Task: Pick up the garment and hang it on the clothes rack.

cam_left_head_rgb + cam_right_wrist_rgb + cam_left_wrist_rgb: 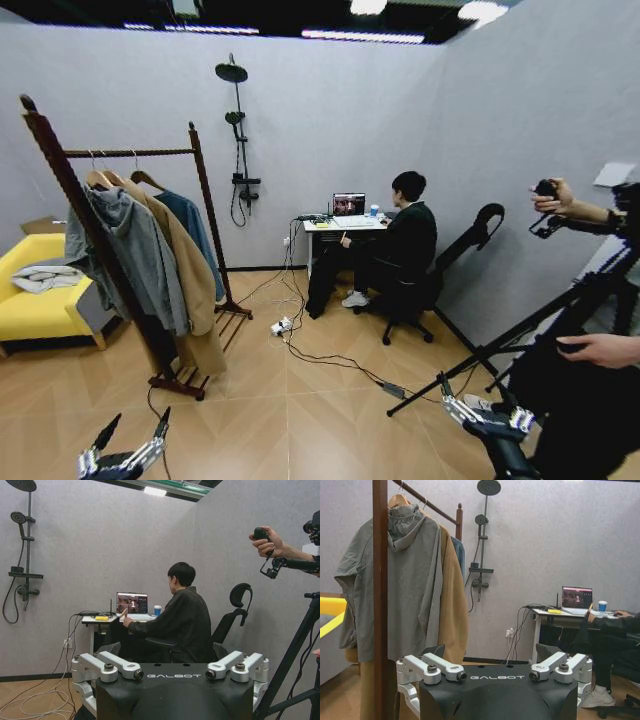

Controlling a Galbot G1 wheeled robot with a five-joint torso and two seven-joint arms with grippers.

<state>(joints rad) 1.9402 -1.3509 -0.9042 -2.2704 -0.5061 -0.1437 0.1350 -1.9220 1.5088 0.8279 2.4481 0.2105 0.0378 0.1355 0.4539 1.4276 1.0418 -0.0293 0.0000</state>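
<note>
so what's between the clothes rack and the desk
Head view: a white power strip and black cables on the floor, between clothes rack and desk.

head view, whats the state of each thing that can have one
clothes rack: upright, three garments on its bar
grey hooded jacket: hanging, nearest end
tan coat: hanging, middle
teal-blue shirt: hanging, far end
laptop: open, screen lit
left gripper: open, empty
right gripper: open, empty

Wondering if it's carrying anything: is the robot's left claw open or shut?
Open, empty: the left gripper, low before the clothes rack, has fingers spread, only floor between them. The right gripper hangs low too.
</note>
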